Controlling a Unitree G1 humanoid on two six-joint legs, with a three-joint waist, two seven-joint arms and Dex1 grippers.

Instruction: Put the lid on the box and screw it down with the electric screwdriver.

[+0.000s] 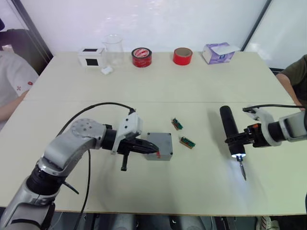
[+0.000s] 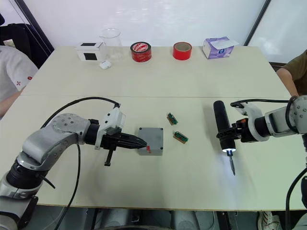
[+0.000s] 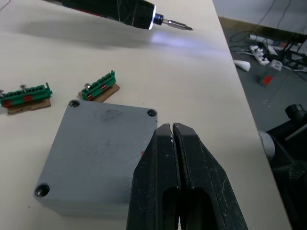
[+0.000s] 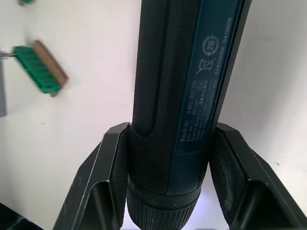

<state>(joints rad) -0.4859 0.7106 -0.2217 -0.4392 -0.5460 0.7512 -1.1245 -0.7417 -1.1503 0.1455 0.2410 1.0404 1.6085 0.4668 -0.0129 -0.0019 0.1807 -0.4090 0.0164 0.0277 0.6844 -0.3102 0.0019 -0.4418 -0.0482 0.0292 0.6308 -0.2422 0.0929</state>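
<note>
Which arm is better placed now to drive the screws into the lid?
The right: its gripper already holds the electric screwdriver, light on. The left gripper is shut, empty, at the lid.

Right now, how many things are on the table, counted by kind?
Grey box with lid: 1
Electric screwdriver, in right gripper: 1
Green terminal boards: 2
Tape rolls: 2
Clear beaker: 1
Tissue pack: 1
White-and-black cube: 1
Small white piece: 1
Total: 10

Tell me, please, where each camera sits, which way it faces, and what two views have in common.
Head views: both look forward and down over the table; both arms show.
Left wrist view: looks along the shut left gripper at the lid.
Right wrist view: looks along the right gripper, shut on the electric screwdriver.
Shared: both wrist views show the screwdriver and a green terminal block.
</note>
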